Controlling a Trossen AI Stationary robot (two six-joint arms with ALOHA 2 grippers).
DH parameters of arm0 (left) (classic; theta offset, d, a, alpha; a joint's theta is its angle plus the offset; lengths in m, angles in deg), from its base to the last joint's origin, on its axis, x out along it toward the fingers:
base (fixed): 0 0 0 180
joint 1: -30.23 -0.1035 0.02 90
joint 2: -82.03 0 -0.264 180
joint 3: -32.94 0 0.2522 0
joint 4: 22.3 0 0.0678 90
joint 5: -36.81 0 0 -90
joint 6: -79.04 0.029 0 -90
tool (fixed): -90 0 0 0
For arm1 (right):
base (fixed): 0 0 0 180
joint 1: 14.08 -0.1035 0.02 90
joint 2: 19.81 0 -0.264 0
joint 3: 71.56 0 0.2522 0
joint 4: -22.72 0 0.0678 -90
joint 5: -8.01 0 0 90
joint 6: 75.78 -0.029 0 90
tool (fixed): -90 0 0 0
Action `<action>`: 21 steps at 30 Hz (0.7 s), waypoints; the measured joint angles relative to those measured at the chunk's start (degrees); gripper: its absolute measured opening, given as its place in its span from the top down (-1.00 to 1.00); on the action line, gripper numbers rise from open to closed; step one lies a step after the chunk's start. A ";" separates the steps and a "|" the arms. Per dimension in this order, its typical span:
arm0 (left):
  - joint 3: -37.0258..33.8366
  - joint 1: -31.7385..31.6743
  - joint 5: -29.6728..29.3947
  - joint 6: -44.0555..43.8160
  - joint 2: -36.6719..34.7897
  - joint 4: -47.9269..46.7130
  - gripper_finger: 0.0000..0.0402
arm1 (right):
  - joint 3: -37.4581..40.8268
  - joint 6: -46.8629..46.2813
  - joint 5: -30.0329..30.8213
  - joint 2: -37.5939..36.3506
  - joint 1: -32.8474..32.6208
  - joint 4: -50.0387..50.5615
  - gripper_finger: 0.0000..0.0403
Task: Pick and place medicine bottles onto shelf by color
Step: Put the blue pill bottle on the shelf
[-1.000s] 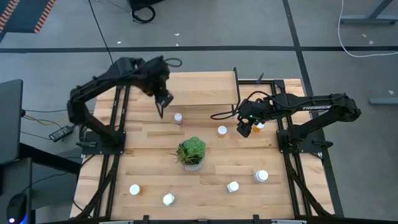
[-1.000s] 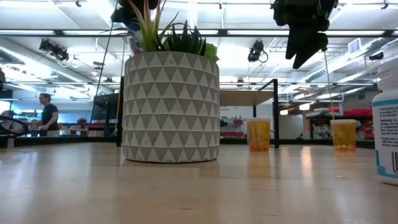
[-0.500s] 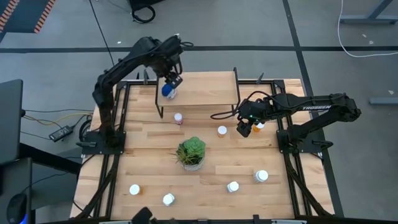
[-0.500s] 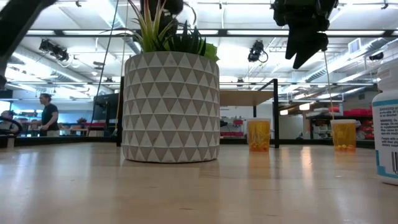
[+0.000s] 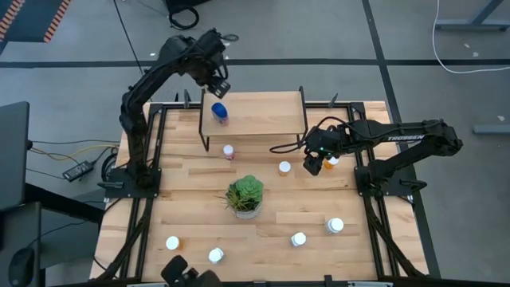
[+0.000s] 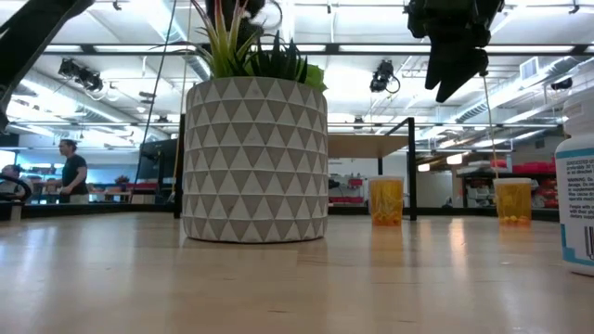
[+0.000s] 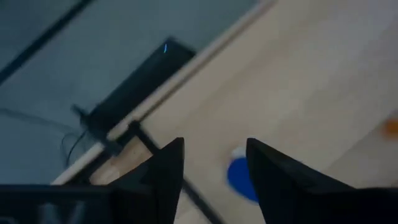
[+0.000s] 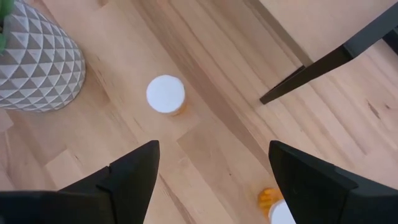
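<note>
The blue medicine bottle [image 5: 219, 113] rests on the left part of the shelf [image 5: 267, 115]. My left gripper [image 5: 218, 86] hangs open above the shelf's far left edge. In the left wrist view the bottle [image 7: 239, 177] shows below and beyond the open gripper [image 7: 214, 168], clear of it. My right gripper [image 5: 313, 166] waits open above the table, right of the shelf's near right leg. It hangs between a white-capped bottle [image 8: 165, 94] and an orange one [image 5: 331, 162]. A pinkish bottle [image 5: 229, 151] stands in front of the shelf.
A potted plant [image 5: 245, 195] stands mid-table; its patterned pot [image 6: 255, 158] fills the low view. Several white-capped bottles stand along the near part of the table [image 5: 172, 242] [image 5: 216, 255] [image 5: 298, 238] [image 5: 335, 226]. A dark object [image 5: 187, 275] shows at the near edge.
My left gripper has gone from the shelf's near left leg toward the table's far edge, passing over the shelf's left part. The blue bottle was right by the gripper half a second ago; it now rests on the shelf, apart from the gripper.
</note>
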 joint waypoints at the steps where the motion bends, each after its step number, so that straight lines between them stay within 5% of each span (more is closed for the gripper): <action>1: -0.82 0.68 0.84 -0.79 -1.17 1.70 0.06 | 0.00 -0.08 0.22 -0.01 0.00 0.00 -0.54; 6: -2.20 5.80 8.92 2.19 -3.44 -0.15 -0.03 | 0.02 -0.12 0.57 0.01 0.01 -0.52 -0.54; 12: -2.35 13.45 7.33 11.04 -3.44 -0.16 -0.05 | 0.02 -0.11 1.04 -0.01 0.01 -1.29 -0.54; 21: -2.51 17.02 7.55 9.51 -1.57 -0.84 0.17 | 0.02 -0.96 1.04 0.01 0.01 -1.53 -0.54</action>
